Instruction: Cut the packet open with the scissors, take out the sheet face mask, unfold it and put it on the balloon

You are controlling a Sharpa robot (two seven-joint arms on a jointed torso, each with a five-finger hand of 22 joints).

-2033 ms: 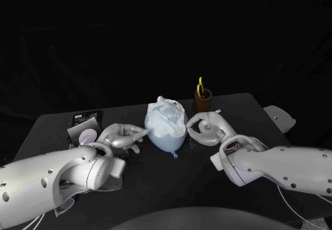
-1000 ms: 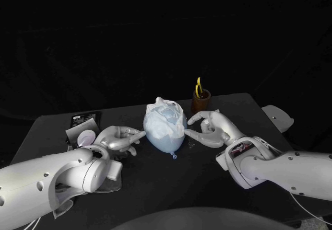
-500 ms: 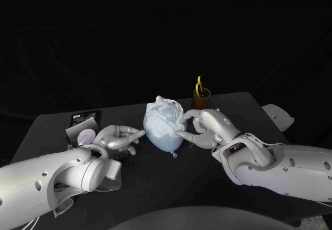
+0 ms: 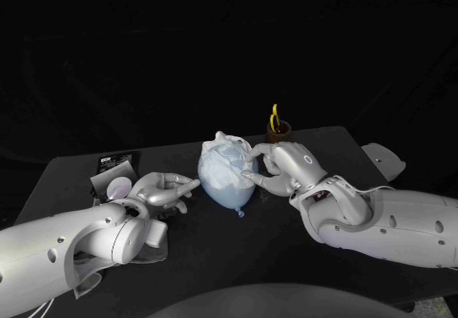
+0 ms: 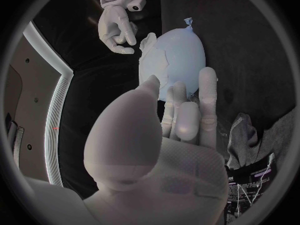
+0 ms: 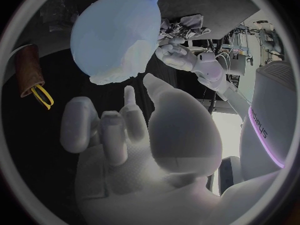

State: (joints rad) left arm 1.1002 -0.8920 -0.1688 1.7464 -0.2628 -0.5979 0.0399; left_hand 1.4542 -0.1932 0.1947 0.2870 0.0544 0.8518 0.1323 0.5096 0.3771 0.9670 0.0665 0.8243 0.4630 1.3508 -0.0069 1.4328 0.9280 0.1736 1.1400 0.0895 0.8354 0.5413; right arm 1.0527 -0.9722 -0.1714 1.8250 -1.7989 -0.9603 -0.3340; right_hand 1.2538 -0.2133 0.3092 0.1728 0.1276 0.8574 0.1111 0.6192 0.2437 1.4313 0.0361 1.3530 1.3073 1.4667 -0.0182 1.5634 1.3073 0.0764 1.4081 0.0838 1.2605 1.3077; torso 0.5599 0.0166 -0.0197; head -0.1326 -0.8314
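A pale blue balloon (image 4: 229,184) lies on the black table (image 4: 248,245), knot toward me. The white sheet mask (image 4: 227,156) is draped, crumpled, over its far end. My left hand (image 4: 167,189) rests beside the balloon's left side, fingers stretched toward it and holding nothing. My right hand (image 4: 282,169) is against the balloon's right side, fingertips touching the mask's edge, with nothing pinched that I can see. The left wrist view shows the balloon (image 5: 178,60) beyond my fingers (image 5: 187,120) and the right hand (image 5: 119,27). The right wrist view shows the balloon (image 6: 115,35) and left hand (image 6: 184,60).
Yellow-handled scissors (image 4: 276,121) stand in a brown cup (image 4: 278,136) just behind my right hand. The cut silver packet (image 4: 114,179) and a black packet (image 4: 118,161) lie at the table's left. A white object (image 4: 384,161) sits at the right edge.
My right hand has moved slightly left and up, still at the balloon's right side by the mask's edge. The left hand and balloon have stayed put.
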